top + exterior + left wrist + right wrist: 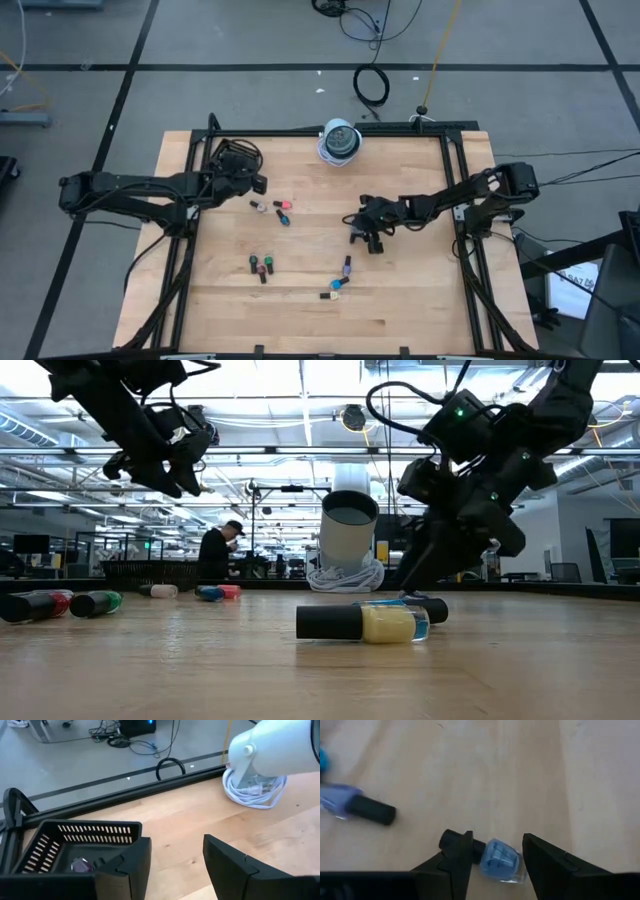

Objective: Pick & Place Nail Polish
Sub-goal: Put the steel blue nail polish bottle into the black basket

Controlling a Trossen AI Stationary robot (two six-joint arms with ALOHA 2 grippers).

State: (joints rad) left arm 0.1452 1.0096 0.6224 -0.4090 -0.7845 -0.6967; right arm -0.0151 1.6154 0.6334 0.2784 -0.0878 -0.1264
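Several nail polish bottles lie on their sides on the wooden table [320, 320]. A blue one [501, 861] with a dark cap [451, 839] lies slantwise on the wood between the fingers of my right gripper [497, 850], which is low over the table's middle right [368, 238]. Its fingers stand apart on either side of the bottle. My left gripper [177, 865] hangs open above the table by the black basket [95, 826] at the far left [232, 155], with nothing between its fingers. One purplish bottle [80, 866] lies in the basket. My right gripper comes at the blue bottle slanting down from the table's right, one finger [457, 865] over the cap and neck, the other [545, 865] beside the glass body [517, 867]. Whether either finger touches it I cannot tell. The bottle lies flat on the table.
A purple bottle [350, 805] and a yellow one [333, 290] lie nearer the front; a green and a red one [260, 264] lie front left, and three more [272, 208] below the left gripper. A white cylinder on a coiled cable [340, 140] stands at the far edge.
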